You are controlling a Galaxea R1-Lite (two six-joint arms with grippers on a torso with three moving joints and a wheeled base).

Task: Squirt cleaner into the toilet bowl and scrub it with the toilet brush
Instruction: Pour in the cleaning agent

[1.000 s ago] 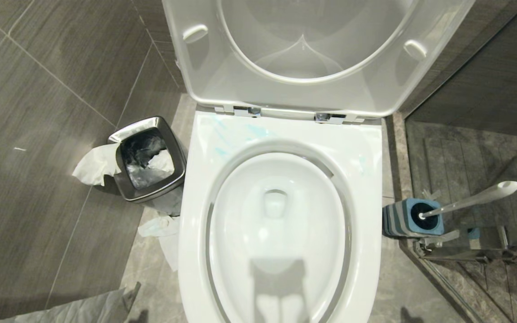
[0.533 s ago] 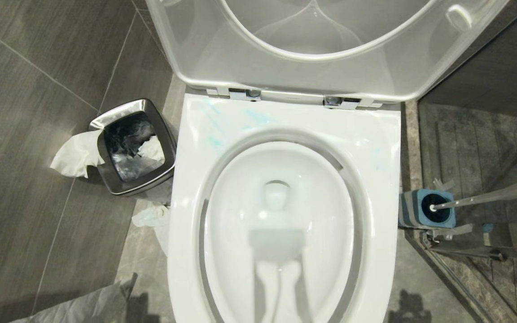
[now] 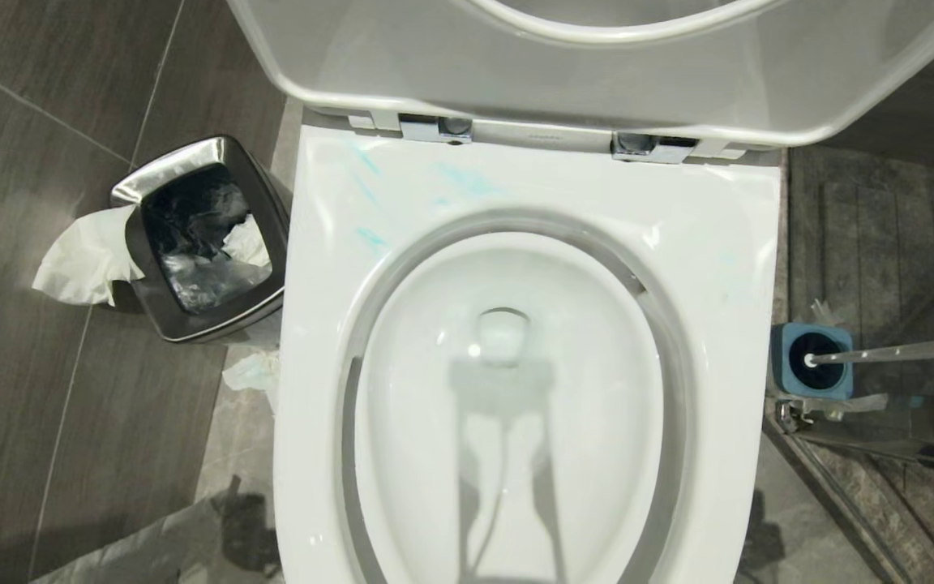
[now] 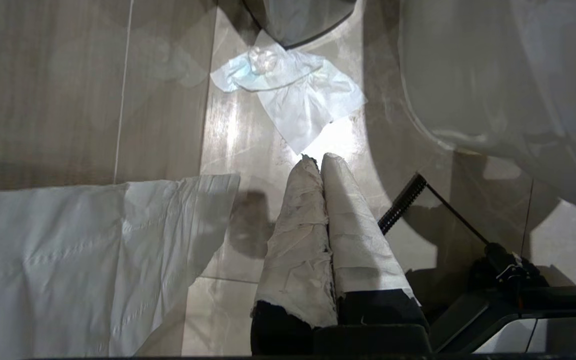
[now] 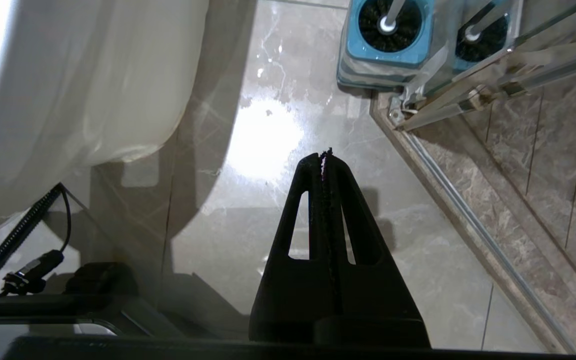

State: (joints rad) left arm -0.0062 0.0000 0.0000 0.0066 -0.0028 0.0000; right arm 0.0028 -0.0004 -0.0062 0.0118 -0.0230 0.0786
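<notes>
a: head view looks straight down on the toilet bowl (image 3: 507, 422), seat and lid (image 3: 597, 73) raised at twelve o'clock on chrome hinges (image 3: 434, 128). any writing?

b: none legible; a faint mark between the hinges could be a maker's stamp, too small to read. teal cleaner (image 3: 467, 182) shows as thin smears on the rim near eleven o'clock.

a: the toilet brush (image 3: 880, 354)?

b: at three o'clock of the bowl, bristle head down in its blue holder (image 3: 783, 357), white handle leaning out toward three o'clock. right wrist view shows the same holder on the floor beside a glass screen frame (image 5: 468, 100), with a reflection of it in the glass.

a: grippers?

b: neither appears from the head. right gripper (image 5: 324, 155) hangs over bare floor by the bowl's base, black fingers pressed together, empty. left gripper (image 4: 318, 160) has white-wrapped fingers (image 4: 298, 225), also pressed together with nothing between, pointing at a crumpled tissue (image 4: 293, 95) on the floor.

a: anything else?

b: steel waste bin (image 3: 143, 182) at nine o'clock of the bowl, tissue hanging over its edge.
</notes>
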